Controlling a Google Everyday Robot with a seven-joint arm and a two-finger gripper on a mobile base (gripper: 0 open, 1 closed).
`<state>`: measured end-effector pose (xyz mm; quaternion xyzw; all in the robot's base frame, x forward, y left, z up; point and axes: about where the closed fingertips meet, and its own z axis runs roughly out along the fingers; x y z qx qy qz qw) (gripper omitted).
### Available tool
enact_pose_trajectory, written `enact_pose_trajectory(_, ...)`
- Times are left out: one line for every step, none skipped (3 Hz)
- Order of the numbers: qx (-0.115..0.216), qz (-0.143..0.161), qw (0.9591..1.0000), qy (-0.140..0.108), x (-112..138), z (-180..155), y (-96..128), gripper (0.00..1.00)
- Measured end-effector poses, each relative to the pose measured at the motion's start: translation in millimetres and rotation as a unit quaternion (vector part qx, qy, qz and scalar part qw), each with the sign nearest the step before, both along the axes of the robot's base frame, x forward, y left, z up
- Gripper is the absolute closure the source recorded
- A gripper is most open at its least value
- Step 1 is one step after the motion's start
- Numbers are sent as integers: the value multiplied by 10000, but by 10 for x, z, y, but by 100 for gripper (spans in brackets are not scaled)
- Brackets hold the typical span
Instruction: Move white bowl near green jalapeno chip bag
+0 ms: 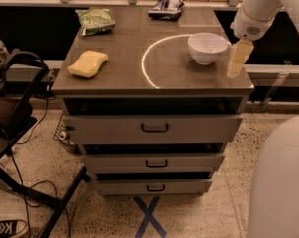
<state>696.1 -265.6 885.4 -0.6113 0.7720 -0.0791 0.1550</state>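
Just beside the white bowl [207,47] hangs the gripper [237,61].

One white bowl [207,47], two bags [96,21] [165,6], one sponge [88,64], three drawers [154,128], one set of jaws beside the bowl

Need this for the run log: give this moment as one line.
gripper: just right of white bowl, contact unclear | white bowl: right half of tabletop | green jalapeno chip bag: back-left corner | task: not yet done
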Motion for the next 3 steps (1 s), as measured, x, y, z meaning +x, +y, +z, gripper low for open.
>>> enact_pose_trajectory(186, 100, 9997, 84, 81, -148, 38, 0)
enact_pose_trajectory(335, 275, 9990, 91, 136, -214, 131, 0)
enact_pose_trajectory(340, 494, 9981, 105, 187, -216, 244, 0)
